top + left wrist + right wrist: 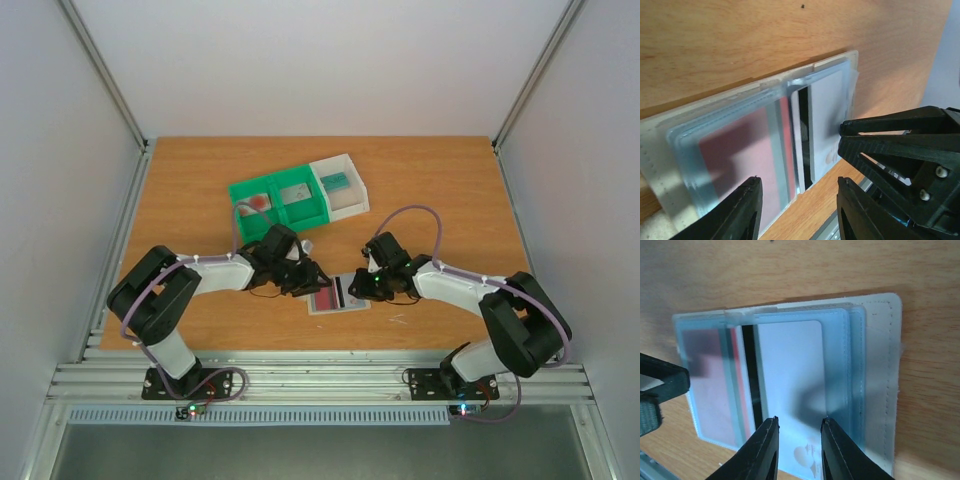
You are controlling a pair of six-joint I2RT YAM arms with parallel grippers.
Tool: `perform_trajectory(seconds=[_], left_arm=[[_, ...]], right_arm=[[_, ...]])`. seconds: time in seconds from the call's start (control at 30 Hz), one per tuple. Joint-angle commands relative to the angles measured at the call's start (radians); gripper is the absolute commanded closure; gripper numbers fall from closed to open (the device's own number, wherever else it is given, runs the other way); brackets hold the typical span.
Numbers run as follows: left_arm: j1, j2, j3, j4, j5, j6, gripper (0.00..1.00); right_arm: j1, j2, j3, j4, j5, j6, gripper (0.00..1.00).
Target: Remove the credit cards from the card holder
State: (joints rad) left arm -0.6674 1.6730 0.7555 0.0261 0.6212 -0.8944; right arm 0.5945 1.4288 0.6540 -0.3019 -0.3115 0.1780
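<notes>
Tabletop (200, 190) carries the card holder (338, 297); left tool (798, 182) and right tool (799, 421) are closing at opposite edges.

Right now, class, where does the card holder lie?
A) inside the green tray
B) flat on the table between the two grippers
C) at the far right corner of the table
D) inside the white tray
B: the card holder lies flat on the table, between the left gripper and the right gripper, nearer than the green tray and the white tray.
</notes>
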Motion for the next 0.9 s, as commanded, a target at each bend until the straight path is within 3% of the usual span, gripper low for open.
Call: perform_trajectory(seconds=[0.0, 0.4, 0.87], left_arm=[[0.005, 0.019, -0.025, 0.063, 0.002, -0.026, 0.58], [-0.002, 0.044, -0.072, 0.185, -0.009, -0.112, 0.59], [-0.014, 0.089, -0.014, 0.185, -0.029, -0.124, 0.77]], right_arm=[[-0.003, 0.051, 0.033, 0.029, -0.03, -0.02, 0.76], [0.003, 0.096, -0.029, 0.099, -0.065, 0.028, 0.78], [0.005, 0.078, -0.071, 0.124, -0.062, 0.055, 0.8]])
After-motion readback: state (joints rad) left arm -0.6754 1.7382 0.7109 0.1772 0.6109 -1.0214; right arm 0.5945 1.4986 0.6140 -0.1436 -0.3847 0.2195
